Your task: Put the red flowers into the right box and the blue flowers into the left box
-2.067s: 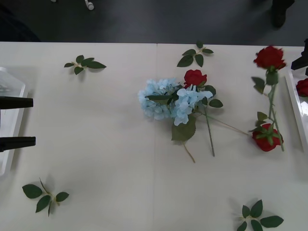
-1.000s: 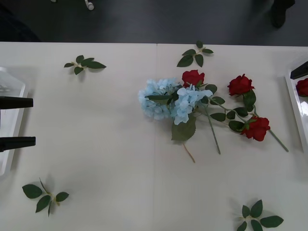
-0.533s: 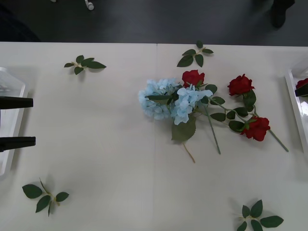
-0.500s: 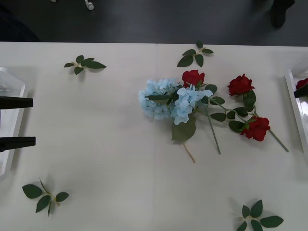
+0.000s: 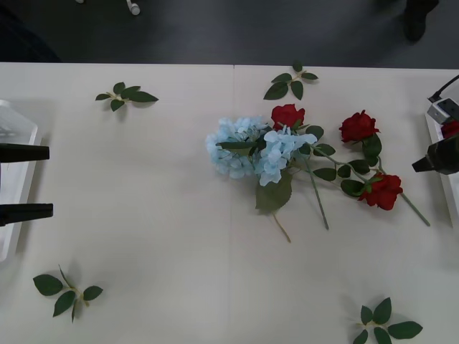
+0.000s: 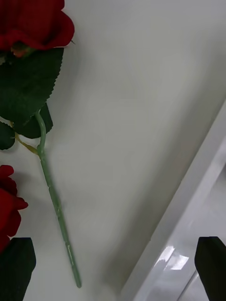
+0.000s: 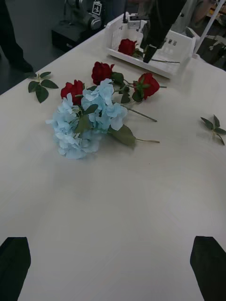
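Pale blue flowers (image 5: 244,147) (image 7: 84,122) lie bunched at the table's middle. One red rose (image 5: 288,115) touches them. Two more red flowers (image 5: 358,126) (image 5: 384,190) lie crossed to their right, one stem pointing toward the right box (image 5: 450,192) (image 7: 181,44). Inside that box rests another rose (image 5: 451,129) (image 7: 126,46). My right gripper (image 5: 430,161) (image 6: 115,239) hovers open at the box's inner rim (image 6: 188,207), just right of a rose stem (image 6: 56,211). My left gripper (image 5: 50,181) (image 7: 113,240) waits open beside the left box (image 5: 18,125).
Loose green leaf sprigs lie at the back left (image 5: 125,94), back middle (image 5: 292,82), front left (image 5: 68,290) and front right (image 5: 384,322). Dark floor runs beyond the table's far edge. Bare tabletop spreads between the left box and the flowers.
A rose that stood tilted up near the right box now lies flat beside another. My right gripper, at the view's edge before, has come in toward the rose stems.
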Tool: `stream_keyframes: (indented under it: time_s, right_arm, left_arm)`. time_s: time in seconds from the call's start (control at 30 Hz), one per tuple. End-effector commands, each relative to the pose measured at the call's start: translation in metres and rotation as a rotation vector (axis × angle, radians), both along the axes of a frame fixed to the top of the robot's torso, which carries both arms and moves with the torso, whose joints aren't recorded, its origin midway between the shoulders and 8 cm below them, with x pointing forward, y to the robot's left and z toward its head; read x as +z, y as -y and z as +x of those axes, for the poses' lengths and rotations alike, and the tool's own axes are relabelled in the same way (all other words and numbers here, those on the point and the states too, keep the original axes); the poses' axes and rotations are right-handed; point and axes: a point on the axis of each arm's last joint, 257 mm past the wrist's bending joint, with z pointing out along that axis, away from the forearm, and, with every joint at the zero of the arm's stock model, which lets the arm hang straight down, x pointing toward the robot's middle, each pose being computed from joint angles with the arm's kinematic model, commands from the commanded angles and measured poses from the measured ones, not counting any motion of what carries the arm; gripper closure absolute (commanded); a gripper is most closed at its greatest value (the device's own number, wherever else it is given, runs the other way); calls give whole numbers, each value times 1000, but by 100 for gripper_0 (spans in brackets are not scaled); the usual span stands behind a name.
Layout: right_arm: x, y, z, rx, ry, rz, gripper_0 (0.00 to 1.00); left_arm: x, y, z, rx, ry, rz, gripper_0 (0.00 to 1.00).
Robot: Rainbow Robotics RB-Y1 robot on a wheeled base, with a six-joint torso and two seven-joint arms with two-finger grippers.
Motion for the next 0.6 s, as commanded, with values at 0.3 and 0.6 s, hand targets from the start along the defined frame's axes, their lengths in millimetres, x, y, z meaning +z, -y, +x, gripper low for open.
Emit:
stream_keyframes:
  time_s: [0.3, 0.6]
  right_arm:
    - [-29, -13, 16, 97, 30, -82, 0]
    - [-52, -20, 17, 114, 17, -143, 0]
  left_arm:
    - [11, -4, 5, -5, 65, 31, 0]
    - [11, -4, 5, -5, 65, 31, 0]
